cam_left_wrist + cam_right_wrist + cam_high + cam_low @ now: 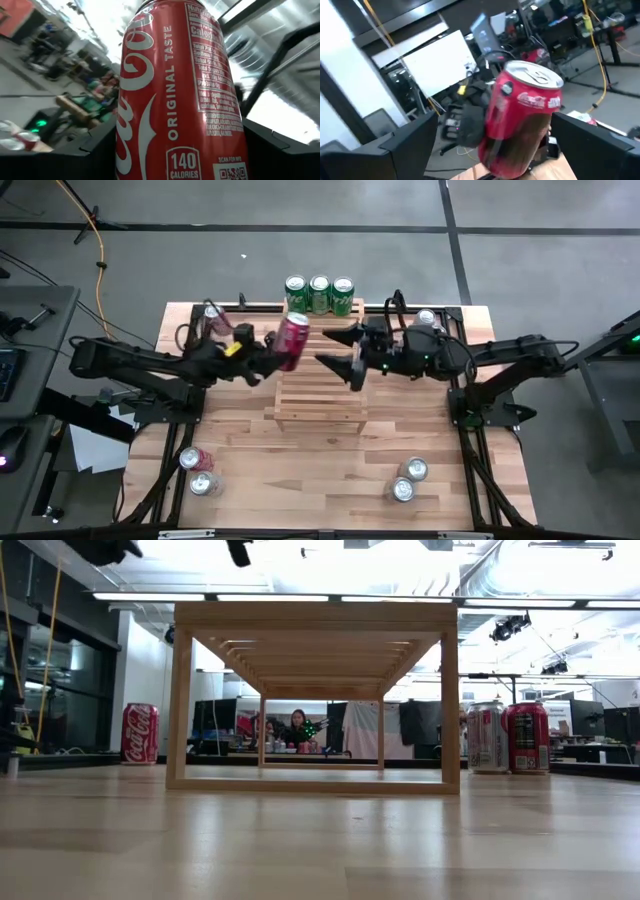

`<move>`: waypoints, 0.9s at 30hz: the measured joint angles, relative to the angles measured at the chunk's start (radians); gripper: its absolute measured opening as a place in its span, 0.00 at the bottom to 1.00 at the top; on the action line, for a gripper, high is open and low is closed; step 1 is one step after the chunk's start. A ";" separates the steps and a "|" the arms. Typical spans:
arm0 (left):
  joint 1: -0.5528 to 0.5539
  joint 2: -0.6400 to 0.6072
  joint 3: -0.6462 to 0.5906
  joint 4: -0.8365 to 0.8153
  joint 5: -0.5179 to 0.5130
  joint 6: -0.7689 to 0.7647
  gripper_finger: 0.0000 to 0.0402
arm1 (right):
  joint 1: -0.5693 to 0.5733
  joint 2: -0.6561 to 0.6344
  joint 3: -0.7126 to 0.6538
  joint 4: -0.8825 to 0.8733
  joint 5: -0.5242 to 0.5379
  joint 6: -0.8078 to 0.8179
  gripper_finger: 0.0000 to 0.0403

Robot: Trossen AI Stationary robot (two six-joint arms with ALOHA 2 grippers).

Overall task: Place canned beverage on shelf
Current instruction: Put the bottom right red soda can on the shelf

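In the left wrist view the red cola can fills the frame, clamped between the left pincer fingers. In the high view, upper centre, the can hangs tilted above the far left corner of the shelf, not touching it. The right pincer stands beside it, jaws wide and holding nothing, pointed at the can.

Risk, as a judgement: the can is tilted; if released at this angle, it may topple on the slats or roll off the edge. The right pincer is close enough to strike the can if either arm advances.

The right wrist view shows the can's top and the dark left fingers gripping its side; the left wrist view shows only the label. The low view shows the shelf from below and cans standing on the worktop; the held can is out of its frame. Three green cans stand on the far end of the shelf
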 joint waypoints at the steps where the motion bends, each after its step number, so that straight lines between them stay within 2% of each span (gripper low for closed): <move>1: 0.000 0.012 0.017 -0.018 -0.007 0.016 0.71 | -0.005 0.001 -0.001 -0.005 0.001 0.016 0.93; 4: 0.000 0.057 0.061 -0.053 -0.014 0.058 0.71 | -0.017 0.018 -0.001 -0.011 0.010 0.053 0.93; 8: 0.001 0.099 0.113 -0.051 -0.052 0.131 0.71 | -0.016 0.037 0.002 -0.013 0.092 0.093 0.93; 12: -0.011 0.110 0.156 -0.162 -0.142 0.247 0.71 | -0.015 0.049 -0.004 -0.040 0.162 0.100 0.93; 16: -0.053 0.101 0.228 -0.332 -0.349 0.410 0.71 | -0.016 0.043 0.000 -0.036 0.230 0.135 0.93; 20: -0.114 0.103 0.314 -0.502 -0.624 0.607 0.71 | -0.015 0.044 -0.001 -0.050 0.274 0.173 0.93; 23: -0.153 0.121 0.361 -0.535 -0.835 0.746 0.71 | -0.015 0.044 -0.001 -0.053 0.314 0.180 0.93; 27: -0.181 0.167 0.409 -0.532 -0.997 0.896 0.71 | -0.022 0.044 -0.001 -0.051 0.360 0.206 0.93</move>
